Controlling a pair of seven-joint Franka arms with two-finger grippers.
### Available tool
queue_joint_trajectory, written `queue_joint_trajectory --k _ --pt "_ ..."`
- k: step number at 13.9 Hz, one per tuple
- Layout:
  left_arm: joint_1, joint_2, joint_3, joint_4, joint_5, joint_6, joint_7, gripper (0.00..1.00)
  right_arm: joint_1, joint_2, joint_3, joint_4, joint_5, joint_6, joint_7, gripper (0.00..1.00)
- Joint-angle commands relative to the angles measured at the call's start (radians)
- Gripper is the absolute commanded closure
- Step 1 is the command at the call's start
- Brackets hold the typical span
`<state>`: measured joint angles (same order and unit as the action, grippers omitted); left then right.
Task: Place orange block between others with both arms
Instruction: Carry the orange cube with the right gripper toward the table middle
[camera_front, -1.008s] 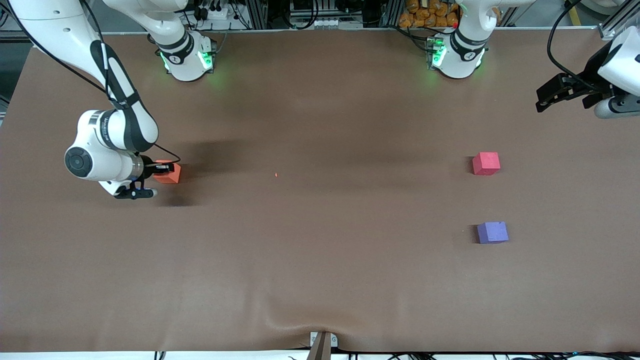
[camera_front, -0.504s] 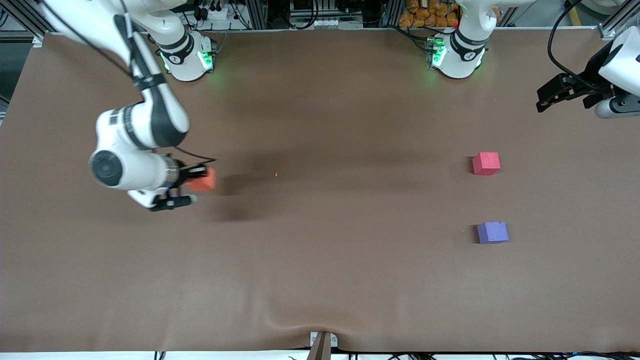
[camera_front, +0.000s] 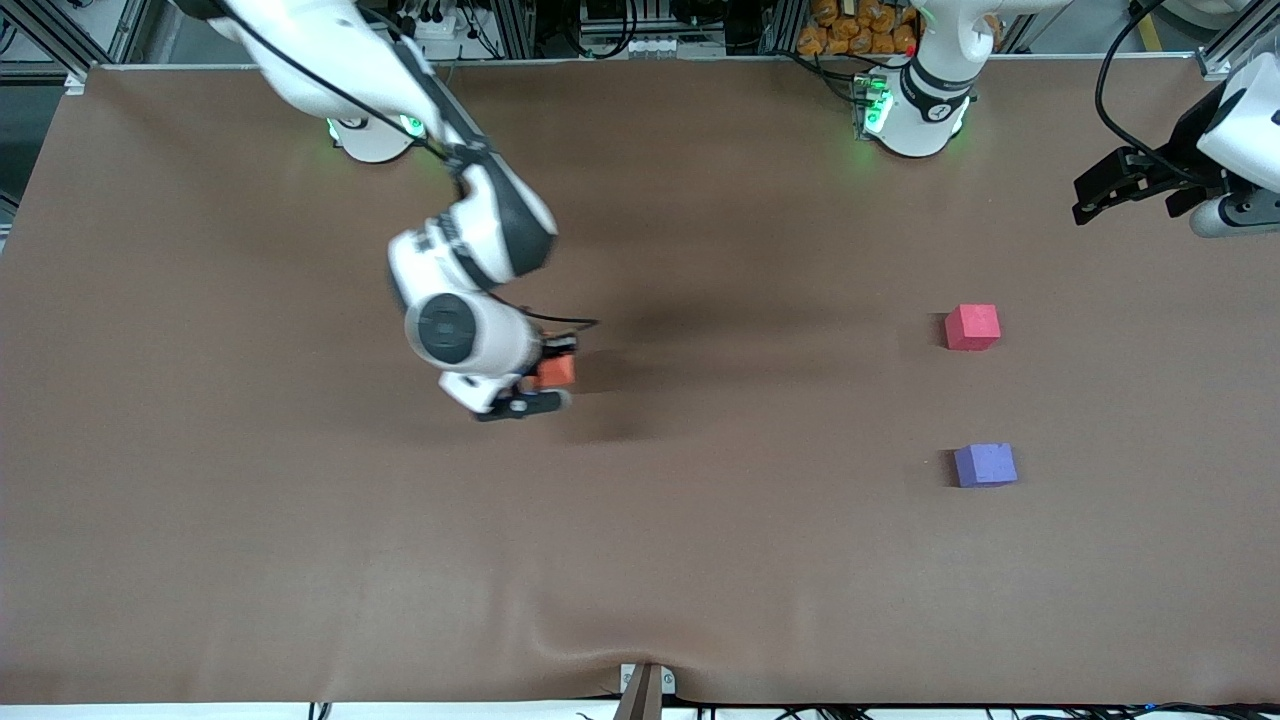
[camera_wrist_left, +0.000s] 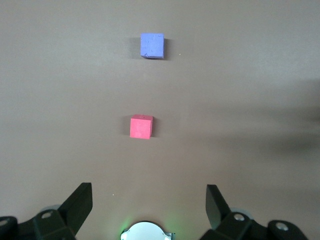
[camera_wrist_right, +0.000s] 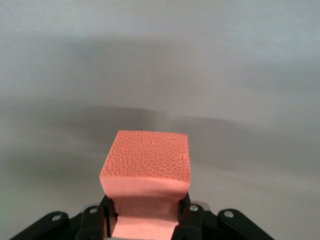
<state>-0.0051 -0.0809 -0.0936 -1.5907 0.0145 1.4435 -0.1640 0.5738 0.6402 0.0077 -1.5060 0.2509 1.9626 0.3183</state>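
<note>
From the front view, we carry the orange block (camera_front: 555, 373) clamped in the right gripper (camera_front: 545, 375) above the middle of the table (camera_front: 640, 560), well apart from the red-pink block (camera_front: 972, 327) and the purple-blue block (camera_front: 985, 465) at the left arm's end; the left gripper (camera_front: 1125, 185) waits, spread wide, over that end's edge. To do this well, we judge we should set the cube down where the left arm can reach it. In the left wrist view, its fingers (camera_wrist_left: 80, 205) stand wide and empty, and the gap between the two cubes looks more than roomy enough. In the right wrist view, the foam bulges between the pads (camera_wrist_right: 190, 212), so we should release gently.
</note>
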Motion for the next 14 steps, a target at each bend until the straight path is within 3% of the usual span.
queue_joint_trajectory --k 1,5,12,13,14 --pt "0.014 -0.005 -0.003 -0.009 -0.001 0.001 0.023 0.00 0.056 0.168 -0.015 0.215 0.005 -0.025 0.073 0.87" --pt "0.014 0.000 -0.003 -0.011 -0.001 0.003 0.023 0.00 0.115 0.254 -0.015 0.326 0.004 -0.007 0.197 0.91" --pt "0.014 0.003 -0.003 -0.023 -0.001 0.006 0.023 0.00 0.153 0.274 -0.018 0.326 -0.025 -0.008 0.249 0.89" --pt "0.014 0.003 -0.003 -0.023 -0.001 0.006 0.023 0.00 0.155 0.276 -0.020 0.325 -0.027 -0.008 0.261 0.87" --pt "0.014 0.003 -0.003 -0.023 -0.001 0.006 0.023 0.00 0.155 0.277 -0.018 0.323 -0.027 -0.008 0.262 0.77"
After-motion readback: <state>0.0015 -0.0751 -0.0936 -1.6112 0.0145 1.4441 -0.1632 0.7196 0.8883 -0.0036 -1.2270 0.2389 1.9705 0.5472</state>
